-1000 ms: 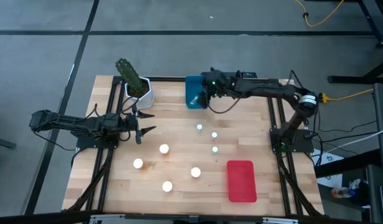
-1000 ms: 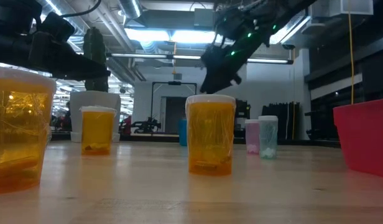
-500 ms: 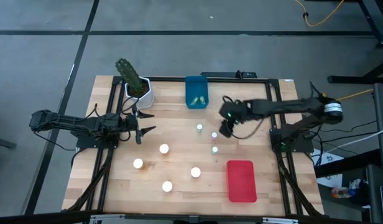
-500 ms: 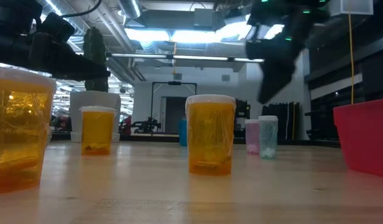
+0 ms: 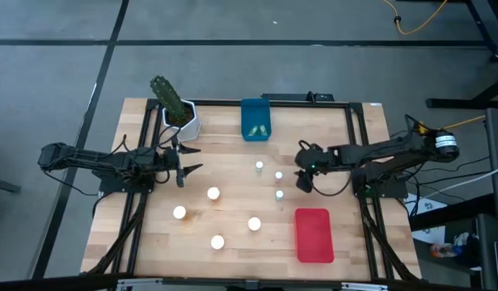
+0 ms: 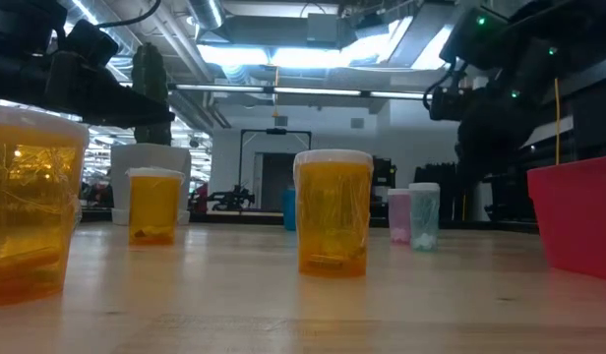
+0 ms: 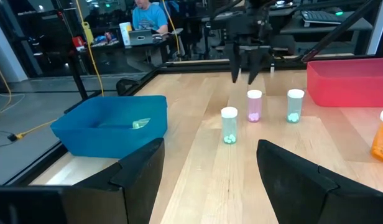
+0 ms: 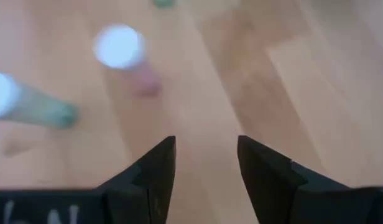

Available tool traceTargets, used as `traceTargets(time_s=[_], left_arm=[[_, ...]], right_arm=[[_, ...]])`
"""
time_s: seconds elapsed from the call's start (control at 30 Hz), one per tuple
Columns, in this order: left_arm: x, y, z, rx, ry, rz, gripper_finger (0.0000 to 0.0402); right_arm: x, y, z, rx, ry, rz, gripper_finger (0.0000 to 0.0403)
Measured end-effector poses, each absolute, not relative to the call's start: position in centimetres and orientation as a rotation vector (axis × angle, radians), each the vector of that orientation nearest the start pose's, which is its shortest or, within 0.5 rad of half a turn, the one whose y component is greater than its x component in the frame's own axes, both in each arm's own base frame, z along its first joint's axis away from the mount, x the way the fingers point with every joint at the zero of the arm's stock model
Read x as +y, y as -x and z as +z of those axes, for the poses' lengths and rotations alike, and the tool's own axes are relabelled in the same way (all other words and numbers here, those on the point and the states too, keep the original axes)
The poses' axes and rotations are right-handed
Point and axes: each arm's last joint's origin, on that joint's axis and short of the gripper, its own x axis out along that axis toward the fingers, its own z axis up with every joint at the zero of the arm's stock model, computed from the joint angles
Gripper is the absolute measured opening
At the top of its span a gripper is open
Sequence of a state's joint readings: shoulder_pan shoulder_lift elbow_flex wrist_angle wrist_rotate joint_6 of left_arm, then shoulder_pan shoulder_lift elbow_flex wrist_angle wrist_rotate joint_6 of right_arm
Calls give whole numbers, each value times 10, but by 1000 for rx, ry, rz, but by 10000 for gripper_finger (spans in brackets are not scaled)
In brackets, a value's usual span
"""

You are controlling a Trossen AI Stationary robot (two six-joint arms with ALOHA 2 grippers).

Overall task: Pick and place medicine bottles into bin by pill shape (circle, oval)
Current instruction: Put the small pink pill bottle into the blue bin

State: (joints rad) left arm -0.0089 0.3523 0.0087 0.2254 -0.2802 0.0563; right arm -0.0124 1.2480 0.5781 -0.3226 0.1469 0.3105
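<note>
Pill shapes can't be read anywhere: the three small bottles [image 7: 230, 125] on the tabletop [image 5: 233, 166] show only pale smudges inside. From above, every bottle is just a white cap dot [image 5: 213, 193]. Contents of the blue bin [image 5: 255, 120] are two pale greenish items. Nearest orange bottle [image 6: 28, 202] is cut off at the low view's left edge; another orange bottle [image 7: 382, 135] is cropped in the left wrist view. Right wrist view is smeared, with two bottles [image 8: 120, 47] as blurs. Red bin [image 6: 576, 213] runs off frame.
</note>
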Motion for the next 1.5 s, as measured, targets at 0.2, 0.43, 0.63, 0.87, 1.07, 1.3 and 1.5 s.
traceTargets(time_s=[0.2, 0.43, 0.63, 0.87, 1.07, 1.3, 1.5], left_arm=[[7, -118, 157, 125, -73, 268, 247], [7, -118, 157, 125, -73, 268, 247], [7, -118, 157, 124, -73, 268, 247], [7, -118, 157, 124, -73, 268, 247], [7, -118, 157, 125, -73, 268, 247], [7, -118, 157, 125, -73, 268, 247], [7, -118, 157, 125, -73, 268, 247]], right_arm=[[-4, -222, 169, 921, -179, -148, 174], [-4, -227, 161, 947, -151, -114, 174], [-4, -235, 148, 971, -125, -102, 174], [-4, -246, 143, 911, -58, -65, 174], [-4, -248, 143, 896, -55, -63, 174], [-4, -252, 146, 837, -22, -46, 174], [-4, -254, 148, 808, -12, -42, 174]])
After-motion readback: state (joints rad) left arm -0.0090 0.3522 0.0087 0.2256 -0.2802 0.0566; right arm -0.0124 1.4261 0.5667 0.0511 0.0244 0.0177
